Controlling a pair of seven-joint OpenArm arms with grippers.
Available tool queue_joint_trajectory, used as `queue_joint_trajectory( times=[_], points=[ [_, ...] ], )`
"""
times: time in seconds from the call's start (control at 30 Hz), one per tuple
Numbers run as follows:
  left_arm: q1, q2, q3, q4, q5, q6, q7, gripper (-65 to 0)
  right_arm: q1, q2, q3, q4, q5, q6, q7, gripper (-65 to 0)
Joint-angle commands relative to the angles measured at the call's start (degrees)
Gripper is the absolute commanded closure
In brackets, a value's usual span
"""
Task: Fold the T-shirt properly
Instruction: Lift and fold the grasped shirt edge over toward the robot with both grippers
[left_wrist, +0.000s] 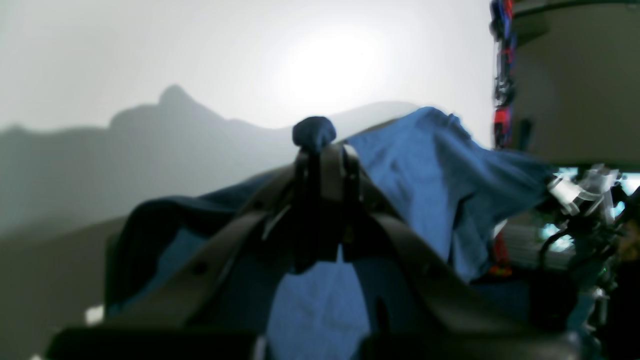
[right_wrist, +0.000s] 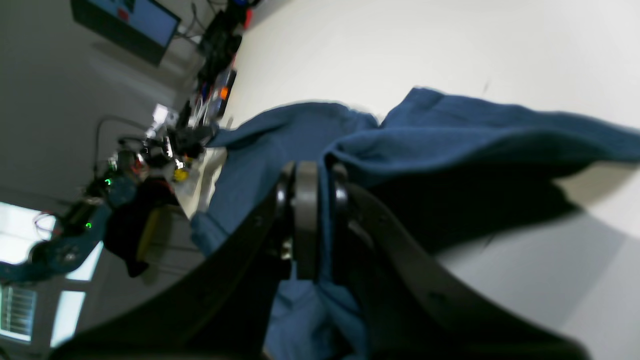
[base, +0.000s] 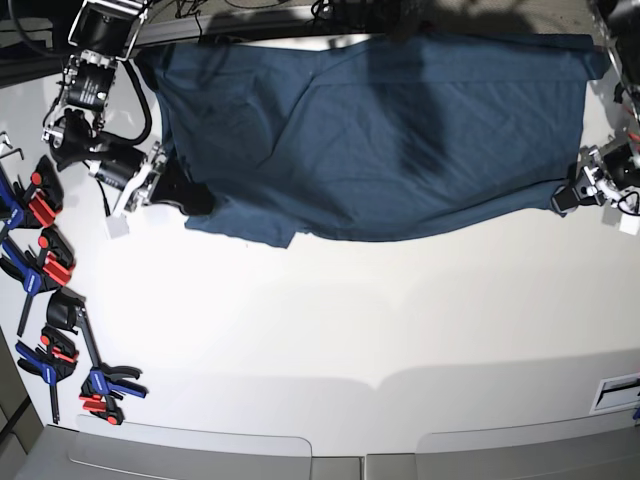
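Dark teal T-shirt (base: 380, 140), wrinkled, spread wide at 12 o'clock on white tabletop (base: 340, 330); left end effector (base: 572, 197) and right end effector (base: 185, 192) each clamped on its hem; clamps (base: 45, 260) at 9 o'clock.

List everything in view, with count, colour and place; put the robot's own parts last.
T-shirt: one, dark teal-blue, spread wide across the far half of the table, pinched at both ends.
Clamps: several, red, blue and black, along the table's left edge in the base view.
Table: one, white, under everything.
Monitor: one, dark frame with a lit screen, in the background of the right wrist view.
Left gripper: one, black, jaws shut on the T-shirt.
Right gripper: one, black, jaws shut on the T-shirt.
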Motion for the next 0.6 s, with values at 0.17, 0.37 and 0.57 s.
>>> queue_joint_trajectory(
  times=[0.17,0.37,0.57],
  points=[
    [6.49,-1.55,-0.39,11.89,-0.94,-0.67,-0.46,0.0,-3.76,0.94,1.88,2.51,1.66,0.32,0.79,0.0],
    [11.37,-1.51,-0.39,15.41,0.59,-0.67,-0.87,0.0,-7.08,0.96,10.03,2.51,1.70,0.32,0.79,0.0],
    [13.55,-1.38,-0.44,15.41,0.59,-0.67,-0.87,0.0,-8.37,0.94,18.97,2.51,3.37,0.32,0.79,0.0]
  ],
)
